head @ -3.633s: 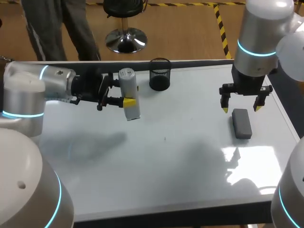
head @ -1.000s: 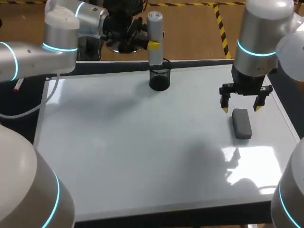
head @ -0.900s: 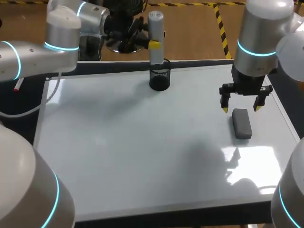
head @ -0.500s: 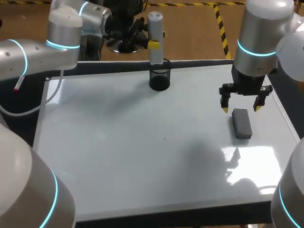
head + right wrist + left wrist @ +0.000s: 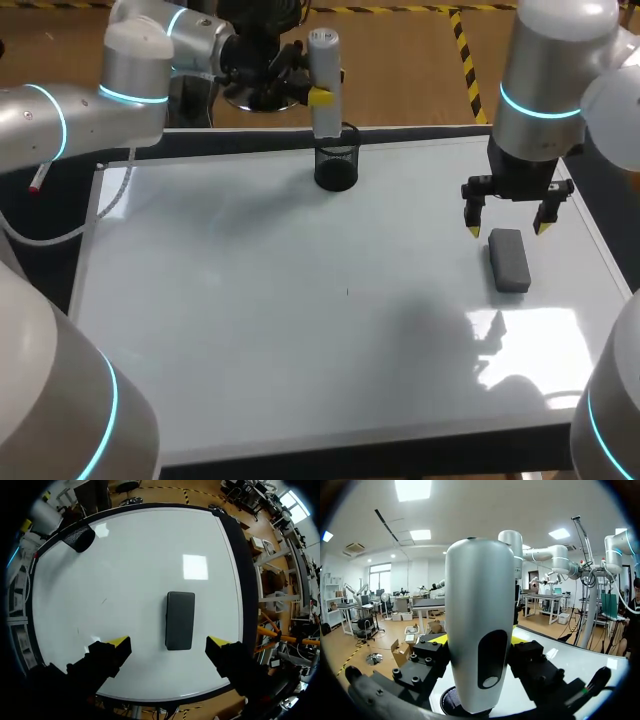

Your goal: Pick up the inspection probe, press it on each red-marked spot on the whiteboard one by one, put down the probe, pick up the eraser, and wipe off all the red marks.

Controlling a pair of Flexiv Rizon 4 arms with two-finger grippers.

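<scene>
Eraser (image 5: 508,261) lies flat on the surface (image 5: 250,330), 3 o'clock side. Right gripper (image 5: 507,230) hovers above it, fingers apart, holding nothing. Mesh cup (image 5: 336,168) stands at 12 o'clock. Left gripper (image 5: 320,96) is clamped on the probe (image 5: 323,50), upright above the cup.

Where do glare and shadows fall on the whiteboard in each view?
Head view: a bright glare patch on the whiteboard near its front edge, with a soft shadow beside it. Right wrist view: a square light reflection ahead of the eraser, not on it. Left wrist view: the probe hides only the middle of the whiteboard, with glare patches to its right.
</scene>
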